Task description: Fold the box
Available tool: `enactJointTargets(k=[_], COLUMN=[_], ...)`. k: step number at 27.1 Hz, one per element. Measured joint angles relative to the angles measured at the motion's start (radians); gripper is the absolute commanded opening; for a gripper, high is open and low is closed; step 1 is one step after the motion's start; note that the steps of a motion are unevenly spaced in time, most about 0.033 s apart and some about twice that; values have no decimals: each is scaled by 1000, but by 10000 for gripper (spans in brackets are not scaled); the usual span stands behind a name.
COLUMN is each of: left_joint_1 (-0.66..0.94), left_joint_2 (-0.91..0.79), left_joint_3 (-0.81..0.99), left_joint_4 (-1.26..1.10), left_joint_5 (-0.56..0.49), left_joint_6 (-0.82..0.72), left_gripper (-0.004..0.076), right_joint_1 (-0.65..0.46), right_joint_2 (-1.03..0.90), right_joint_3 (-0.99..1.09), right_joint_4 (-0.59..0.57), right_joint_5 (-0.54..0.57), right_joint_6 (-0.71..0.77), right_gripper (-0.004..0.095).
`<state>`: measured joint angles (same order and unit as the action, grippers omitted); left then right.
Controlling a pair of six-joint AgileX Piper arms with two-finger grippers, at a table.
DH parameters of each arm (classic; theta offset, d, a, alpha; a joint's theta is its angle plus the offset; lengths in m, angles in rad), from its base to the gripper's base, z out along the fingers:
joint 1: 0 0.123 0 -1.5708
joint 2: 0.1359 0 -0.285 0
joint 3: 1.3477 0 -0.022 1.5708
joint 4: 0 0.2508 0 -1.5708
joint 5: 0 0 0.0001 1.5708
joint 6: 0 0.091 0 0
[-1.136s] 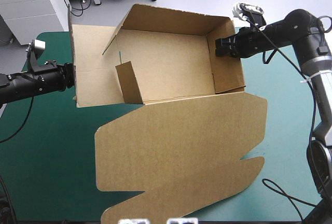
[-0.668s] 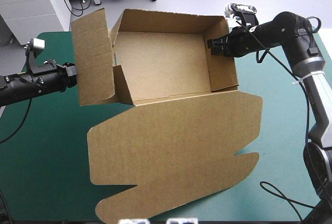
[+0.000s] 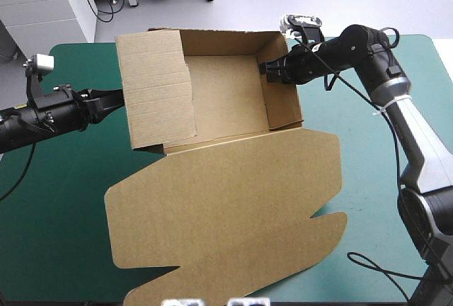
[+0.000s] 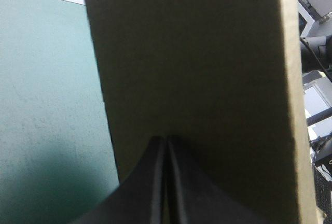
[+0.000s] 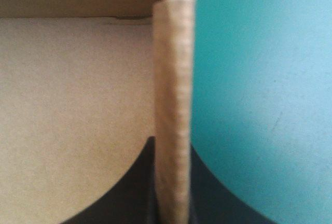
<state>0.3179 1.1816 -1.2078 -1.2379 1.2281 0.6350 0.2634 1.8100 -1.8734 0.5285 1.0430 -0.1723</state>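
Observation:
The brown box (image 3: 226, 93) stands as an open tray on the teal-green cover (image 3: 56, 200), its lid (image 3: 226, 221) flat toward the table's front. My right gripper (image 3: 272, 71) is shut on the top edge of the right wall (image 3: 284, 100); in the right wrist view the doubled wall edge (image 5: 174, 68) runs between the fingers of the right gripper (image 5: 172, 146). My left gripper (image 3: 119, 99) is shut, its tip against the outer face of the raised left wall panel (image 3: 157, 86). In the left wrist view the left gripper (image 4: 165, 143) meets that dark brown panel (image 4: 197, 68) face-on.
Bare teal-green cover lies left of the box (image 4: 46, 79) and beyond the right wall (image 5: 259, 79). The lid's cut flaps (image 3: 318, 228) reach close to the table's front edge.
The whole box has slid toward the table's left. The left wall panel has swung from splayed outward to upright over the tray as my left gripper advanced. My right gripper followed, still on the right wall.

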Motion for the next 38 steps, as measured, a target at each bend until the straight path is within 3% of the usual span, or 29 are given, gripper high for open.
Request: enactJointTargets(k=[23, 26, 32, 38], left_joint_1=[0, 0, 0, 0], left_joint_2=[0, 0, 0, -2], left_joint_3=[0, 0, 0, 0], left_joint_4=[6, 7, 7, 7], left_joint_5=[1, 1, 1, 0], left_joint_6=[-18, -20, -19, -18], left_gripper=[7, 82, 307, 320], right_joint_1=[19, 21, 52, 70], right_joint_2=[13, 13, 13, 13], right_joint_3=[0, 0, 0, 0], right_joint_4=[0, 0, -2, -8], right_joint_5=[-65, -68, -94, -120], right_joint_6=[29, 31, 31, 31], right_gripper=[-17, -17, -17, -17])
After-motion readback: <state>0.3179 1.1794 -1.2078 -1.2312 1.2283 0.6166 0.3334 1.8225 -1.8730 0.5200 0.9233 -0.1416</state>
